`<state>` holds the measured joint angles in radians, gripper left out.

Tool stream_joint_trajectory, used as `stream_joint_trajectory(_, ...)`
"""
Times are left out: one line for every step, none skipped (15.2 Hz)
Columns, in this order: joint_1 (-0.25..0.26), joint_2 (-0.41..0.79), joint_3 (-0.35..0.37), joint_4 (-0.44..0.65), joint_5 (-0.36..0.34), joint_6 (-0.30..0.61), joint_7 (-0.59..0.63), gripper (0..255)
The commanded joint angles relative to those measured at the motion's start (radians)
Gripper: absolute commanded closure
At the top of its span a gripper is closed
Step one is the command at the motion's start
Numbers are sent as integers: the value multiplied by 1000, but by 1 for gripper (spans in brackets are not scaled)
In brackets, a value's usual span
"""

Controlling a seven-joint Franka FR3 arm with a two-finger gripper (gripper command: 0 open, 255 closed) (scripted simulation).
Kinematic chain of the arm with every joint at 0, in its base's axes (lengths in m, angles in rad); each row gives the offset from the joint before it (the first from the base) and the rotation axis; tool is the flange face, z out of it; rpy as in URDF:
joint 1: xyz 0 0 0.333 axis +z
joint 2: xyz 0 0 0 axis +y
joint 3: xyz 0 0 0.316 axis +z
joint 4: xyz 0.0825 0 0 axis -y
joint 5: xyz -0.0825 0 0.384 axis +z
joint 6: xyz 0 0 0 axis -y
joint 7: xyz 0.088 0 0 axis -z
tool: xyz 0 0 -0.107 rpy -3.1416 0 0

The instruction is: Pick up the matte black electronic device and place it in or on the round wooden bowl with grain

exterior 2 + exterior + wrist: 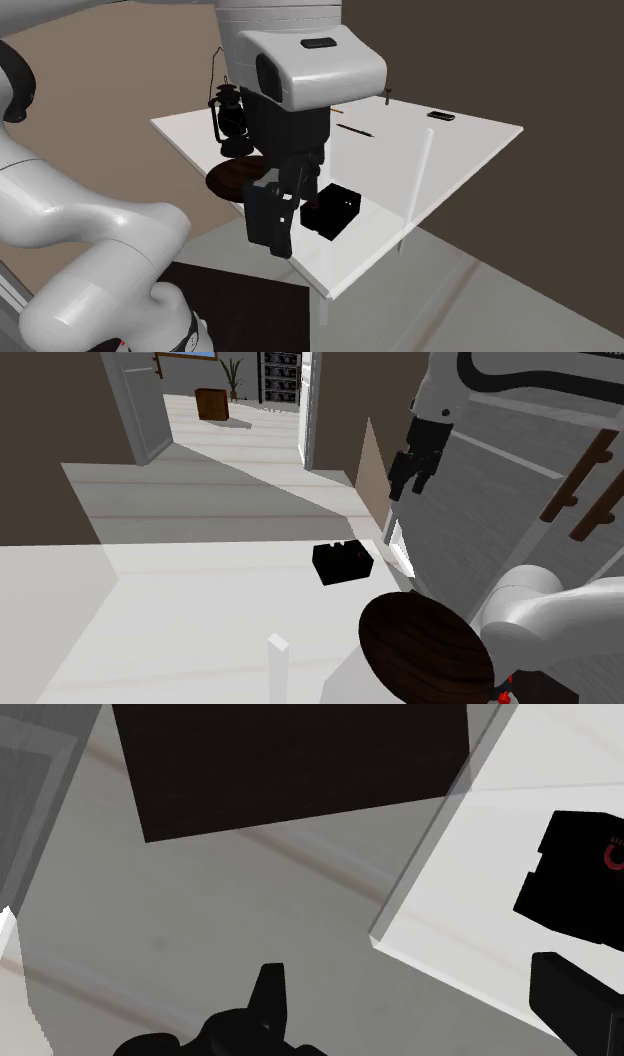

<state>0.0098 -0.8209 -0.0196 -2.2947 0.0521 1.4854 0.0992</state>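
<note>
A: Starting with the biggest: seeing a white table [180, 612], lying flat and carrying everything?

B: Yes. Then noticing the white arm [560, 622], entering at the shoulder view's five o'clock and reaching up toward one o'clock.

A: And finding the round dark wooden bowl [425, 647]?

B: Sitting upright on the table, at about four o'clock from the black device [342, 562] in the shoulder view, near it but not touching. Also spotting a black lantern [228, 118] just beside the bowl, at its twelve o'clock in the second exterior view.

A: Checking the gripper [408, 484]?

B: Hanging in the air at one o'clock from the device, well apart from it. Showing fingers [268, 999] spread wide in the wrist view, clasping nothing.

A: And locating the device itself?

B: Resting on the table near its edge, untouched, lying beyond one finger in the wrist view and showing a small red mark on top.
</note>
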Motion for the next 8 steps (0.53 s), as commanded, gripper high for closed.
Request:
stream_joint_trajectory(0,0,0,0,0,0,0,0)
stream_joint_trajectory(8,-3,27,-12,7,24,17,0)
stream_joint_trajectory(17,-4,55,-23,14,47,34,0)
stream_joint_trajectory(25,-4,83,-33,20,71,52,0)
stream_joint_trajectory(34,-3,111,-41,25,95,69,0)
stream_joint_trajectory(42,0,139,-49,30,120,87,0)
stream_joint_trajectory(49,4,167,-56,34,144,105,0)
stream_joint_trajectory(57,10,195,-61,38,168,123,0)
